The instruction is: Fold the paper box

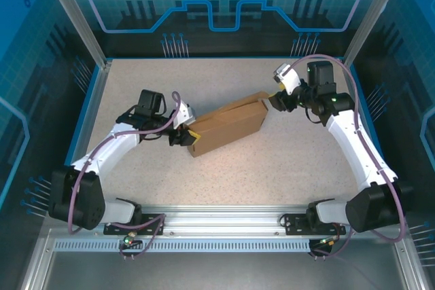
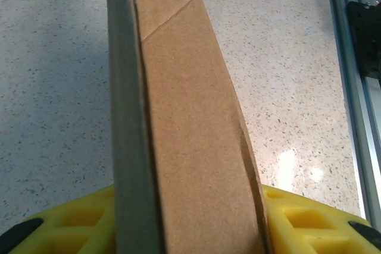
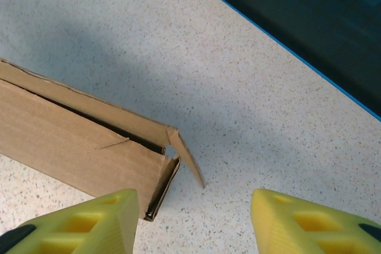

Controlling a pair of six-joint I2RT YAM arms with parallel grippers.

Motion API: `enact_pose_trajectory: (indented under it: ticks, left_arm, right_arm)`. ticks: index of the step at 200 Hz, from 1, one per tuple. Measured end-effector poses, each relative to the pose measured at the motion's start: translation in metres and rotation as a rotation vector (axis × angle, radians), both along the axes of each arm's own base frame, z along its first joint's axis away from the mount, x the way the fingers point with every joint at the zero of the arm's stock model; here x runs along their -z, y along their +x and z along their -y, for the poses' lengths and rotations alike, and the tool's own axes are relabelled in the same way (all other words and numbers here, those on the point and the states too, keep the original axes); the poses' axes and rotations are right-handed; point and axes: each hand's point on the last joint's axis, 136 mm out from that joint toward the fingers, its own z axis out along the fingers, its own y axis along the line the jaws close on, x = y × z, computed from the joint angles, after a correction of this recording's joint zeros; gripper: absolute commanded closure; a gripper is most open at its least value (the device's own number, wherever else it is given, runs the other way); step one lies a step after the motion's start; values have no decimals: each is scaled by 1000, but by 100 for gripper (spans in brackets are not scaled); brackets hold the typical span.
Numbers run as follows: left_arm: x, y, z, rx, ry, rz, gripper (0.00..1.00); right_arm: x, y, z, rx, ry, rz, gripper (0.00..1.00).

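While my left tool clamps one end of the cardboard box, I see my right tool spread open, empty, just beside the other end, speckled bench beneath.

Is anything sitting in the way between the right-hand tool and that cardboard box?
Nothing visible does. The right tool stands open just off the end of the paper box, where a small flap sticks out. Between them lies only speckled table.

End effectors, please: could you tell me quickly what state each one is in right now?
Left end effector: closed on one end of the paper box.
Right end effector: open, holding nothing, beside the box's other end.
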Motion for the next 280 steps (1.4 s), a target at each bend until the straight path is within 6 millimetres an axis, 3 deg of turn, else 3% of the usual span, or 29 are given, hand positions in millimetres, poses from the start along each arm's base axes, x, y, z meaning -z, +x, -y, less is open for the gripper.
enact_pose_trajectory:
  ticks: [95, 133, 191, 251, 280]
  left_arm:
    - [10, -2, 1, 22, 10, -19, 65]
    - [13, -1, 1, 23, 12, -27, 65]
    - [13, 0, 1, 24, 11, -28, 65]
    - [15, 1, 1, 25, 11, -34, 65]
    - [15, 4, 2, 25, 11, -36, 66]
  right_arm:
    - [41, 17, -7, -141, -125, -126, 50]
    - [43, 26, -10, -169, -147, -150, 58]
    - [52, 23, -24, -220, -165, -188, 56]
    - [76, 26, -22, -213, -201, -255, 81]
    - [79, 26, -20, -205, -208, -266, 80]
